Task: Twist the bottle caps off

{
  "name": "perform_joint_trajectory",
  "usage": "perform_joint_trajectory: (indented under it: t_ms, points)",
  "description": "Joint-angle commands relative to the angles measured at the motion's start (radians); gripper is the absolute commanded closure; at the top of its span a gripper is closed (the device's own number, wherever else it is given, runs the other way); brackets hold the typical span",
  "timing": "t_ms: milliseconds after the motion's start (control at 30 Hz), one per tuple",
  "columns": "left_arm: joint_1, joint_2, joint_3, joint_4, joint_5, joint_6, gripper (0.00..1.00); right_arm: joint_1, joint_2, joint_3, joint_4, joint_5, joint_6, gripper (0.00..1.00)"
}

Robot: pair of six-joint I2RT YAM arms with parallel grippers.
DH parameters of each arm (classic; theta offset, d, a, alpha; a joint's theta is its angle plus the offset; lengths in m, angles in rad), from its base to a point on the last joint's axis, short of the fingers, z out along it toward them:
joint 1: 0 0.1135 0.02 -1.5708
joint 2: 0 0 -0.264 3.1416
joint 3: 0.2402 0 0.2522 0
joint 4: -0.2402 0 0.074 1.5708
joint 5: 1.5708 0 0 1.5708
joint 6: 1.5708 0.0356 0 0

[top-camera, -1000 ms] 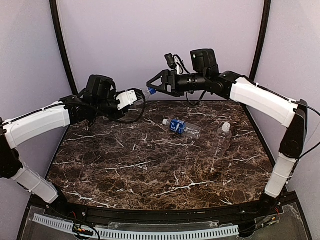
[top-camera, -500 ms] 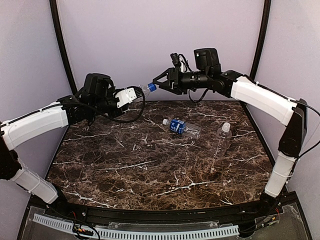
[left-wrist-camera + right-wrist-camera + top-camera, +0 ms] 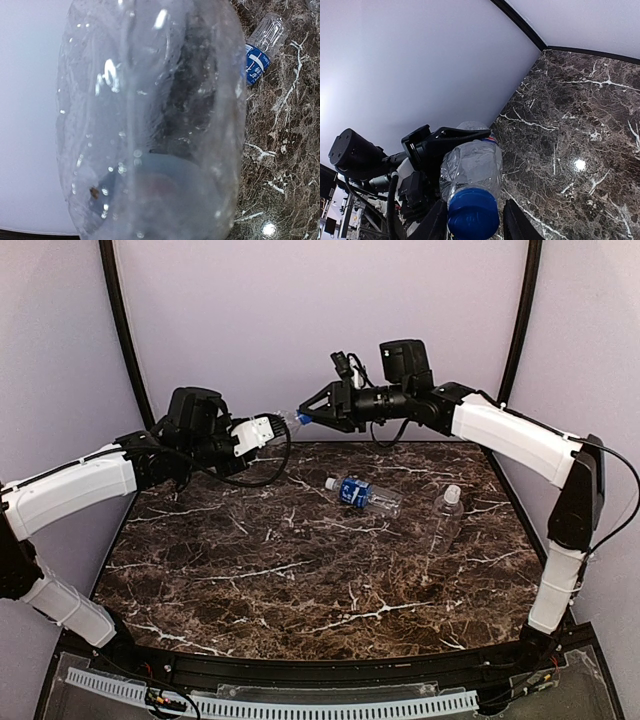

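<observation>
The right gripper (image 3: 472, 226) has its two fingers (image 3: 436, 226) drawn in narrow on either side of the blue cap (image 3: 473, 214), at 9 and 3 o'clock of it in the wrist view; whether they clamp it or stand a sliver off cannot be told. The cap tops the held bottle (image 3: 471, 167), which hangs roughly level in the air, and the left gripper (image 3: 262, 430) has its jaws closed round the crumpled clear body, which fills the left wrist view. Seen from above, cap and grippers meet over the far edge of the table (image 3: 250, 580), between 11 and 12 o'clock, close before the back wall (image 3: 320, 310). On the marble at 1 o'clock lies the labelled bottle (image 3: 366, 495), its blue band near the white cap (image 3: 331, 482), which points to 10 o'clock. The plain bottle (image 3: 445, 518) rests at 2 o'clock, near the right edge, its own white cap at its far end and well apart from the first. Dark marble runs from both bottles to the near rail at 6 o'clock. The left arm comes in over the 9 o'clock edge, and the right arm over the 3 o'clock edge, its dark elbow near the right post (image 3: 520, 325)
</observation>
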Motion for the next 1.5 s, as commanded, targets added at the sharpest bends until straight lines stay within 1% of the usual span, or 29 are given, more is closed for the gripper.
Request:
perform_joint_trajectory:
  t_ms: [0, 100, 133, 200, 233, 300, 367, 433, 467, 500, 533, 567, 600, 633, 667, 700, 733, 800, 867, 1033, 1100, 1200, 1300, 1333, 1367, 1433, 1467]
  points:
    - [-0.007, -0.015, -0.009, 0.033, -0.002, 0.006, 0.67, 0.002, 0.017, 0.012, 0.038, -0.054, 0.021, 0.66]
    - [-0.007, -0.014, -0.009, 0.040, -0.003, 0.007, 0.67, 0.002, 0.014, 0.003, 0.039, -0.065, 0.022, 0.74]
    - [-0.007, -0.015, -0.009, 0.041, -0.003, 0.007, 0.67, 0.002, 0.014, 0.002, 0.041, -0.073, 0.022, 0.80]
    - [-0.007, -0.015, -0.009, 0.043, -0.003, 0.006, 0.67, 0.002, 0.014, 0.002, 0.047, -0.089, 0.023, 0.96]
    - [-0.006, -0.014, -0.010, 0.042, -0.002, 0.006, 0.67, 0.002, 0.014, 0.002, 0.052, -0.100, 0.018, 1.00]
    - [-0.006, -0.016, -0.012, 0.038, 0.005, 0.002, 0.68, 0.003, 0.013, 0.005, 0.065, -0.144, -0.017, 1.00]
    - [-0.007, -0.021, -0.006, 0.014, 0.031, -0.010, 0.70, 0.014, 0.015, 0.024, 0.054, -0.225, -0.107, 1.00]
    - [-0.007, -0.023, 0.016, -0.070, 0.115, -0.026, 0.71, 0.047, 0.005, 0.046, -0.003, -0.296, -0.307, 1.00]
    - [-0.007, -0.024, 0.028, -0.162, 0.209, -0.030, 0.71, 0.074, -0.008, 0.049, -0.055, -0.304, -0.437, 1.00]
    - [-0.007, -0.021, 0.059, -0.217, 0.269, -0.026, 0.72, 0.105, -0.025, 0.043, -0.105, -0.304, -0.591, 1.00]
    - [-0.007, -0.016, 0.075, -0.331, 0.385, -0.017, 0.74, 0.138, -0.058, 0.019, -0.149, -0.302, -0.745, 1.00]
    - [-0.007, -0.014, 0.106, -0.384, 0.437, -0.016, 0.74, 0.171, -0.091, -0.020, -0.173, -0.288, -0.945, 1.00]
    - [-0.007, -0.006, 0.123, -0.492, 0.538, -0.009, 0.75, 0.196, -0.121, -0.067, -0.181, -0.262, -1.079, 1.00]
    - [-0.007, -0.001, 0.153, -0.545, 0.585, -0.004, 0.75, 0.220, -0.153, -0.119, -0.182, -0.238, -1.195, 1.00]
    - [-0.007, 0.008, 0.168, -0.638, 0.677, 0.018, 0.74, 0.239, -0.183, -0.165, -0.180, -0.214, -1.315, 1.00]
    - [-0.007, 0.012, 0.195, -0.684, 0.717, 0.033, 0.74, 0.255, -0.208, -0.207, -0.177, -0.186, -1.422, 1.00]
    - [-0.007, 0.021, 0.206, -0.760, 0.785, 0.062, 0.74, 0.274, -0.231, -0.240, -0.178, -0.149, -1.520, 1.00]
    - [-0.008, 0.029, 0.233, -0.827, 0.846, 0.086, 0.74, 0.305, -0.272, -0.295, -0.174, -0.071, -1.699, 1.00]
    - [-0.008, 0.034, 0.247, -0.850, 0.862, 0.093, 0.74, 0.333, -0.301, -0.338, -0.141, 0.052, -1.819, 1.00]
    - [-0.009, 0.041, 0.263, -0.870, 0.857, 0.122, 0.74, 0.399, -0.312, -0.356, -0.124, 0.320, -2.070, 1.00]
    - [-0.010, 0.044, 0.270, -0.881, 0.863, 0.129, 0.74, 0.417, -0.314, -0.371, -0.106, 0.405, -2.160, 1.00]
    - [-0.009, 0.044, 0.268, -0.889, 0.864, 0.136, 0.74, 0.423, -0.323, -0.389, -0.069, 0.450, -2.219, 1.00]
    - [-0.011, 0.042, 0.263, -0.886, 0.859, 0.138, 0.74, 0.424, -0.335, -0.410, -0.018, 0.447, -2.222, 1.00]
    - [-0.012, 0.042, 0.262, -0.886, 0.858, 0.138, 0.74, 0.422, -0.342, -0.425, 0.009, 0.446, -2.218, 0.93]
    - [-0.011, 0.043, 0.262, -0.881, 0.855, 0.138, 0.74, 0.423, -0.351, -0.441, 0.037, 0.442, -2.212, 0.82]
    - [-0.012, 0.042, 0.262, -0.873, 0.847, 0.131, 0.74, 0.423, -0.363, -0.469, 0.085, 0.442, -2.193, 0.54]
    - [-0.011, 0.042, 0.262, -0.871, 0.844, 0.127, 0.74, 0.423, -0.369, -0.482, 0.107, 0.446, -2.180, 0.42]
